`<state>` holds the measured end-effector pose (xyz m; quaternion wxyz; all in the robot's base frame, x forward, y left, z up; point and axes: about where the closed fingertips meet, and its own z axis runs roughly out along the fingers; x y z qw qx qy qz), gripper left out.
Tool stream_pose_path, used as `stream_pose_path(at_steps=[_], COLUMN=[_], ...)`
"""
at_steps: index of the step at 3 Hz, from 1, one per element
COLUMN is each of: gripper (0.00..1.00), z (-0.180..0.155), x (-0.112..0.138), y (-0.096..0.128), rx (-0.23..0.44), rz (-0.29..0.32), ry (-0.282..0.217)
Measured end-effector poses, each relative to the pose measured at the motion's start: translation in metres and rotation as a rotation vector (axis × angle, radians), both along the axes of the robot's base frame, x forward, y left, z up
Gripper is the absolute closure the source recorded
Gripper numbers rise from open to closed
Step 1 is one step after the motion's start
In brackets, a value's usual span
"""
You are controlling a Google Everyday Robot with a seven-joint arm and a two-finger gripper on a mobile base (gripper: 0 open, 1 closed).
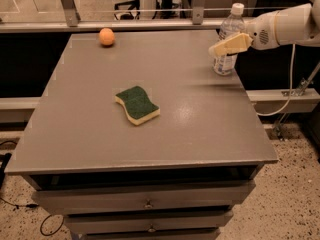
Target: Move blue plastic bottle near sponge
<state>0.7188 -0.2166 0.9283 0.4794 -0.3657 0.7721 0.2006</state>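
The blue plastic bottle (230, 25) is clear with a white cap and stands upright at the far right edge of the grey table (200, 134). My gripper (225, 46) reaches in from the right on a white arm and is at the bottle's middle, with its cream-coloured part crossing in front of the label. The sponge (137, 104), dark green on top over pale yellow foam, lies flat near the table's middle, well to the left of and nearer than the bottle.
A small orange ball (106, 36) sits at the table's far left. A metal rail (150, 25) runs behind the table. Drawers (147, 203) are below the front edge. A cable (287, 91) hangs at the right.
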Motion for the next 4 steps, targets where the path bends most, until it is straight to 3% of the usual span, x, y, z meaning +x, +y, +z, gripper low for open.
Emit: stream_pose_path(at_steps=[2, 3, 4], gripper=[0.59, 0.83, 1.0], z=[-0.001, 0.018, 0.065], x=[0.0, -0.007, -0.022], y=[0.01, 0.024, 0.049], rx=[0.002, 0.012, 0.042], rz=[0.025, 0.065, 0.132], ry=[-0.019, -0.057, -0.134])
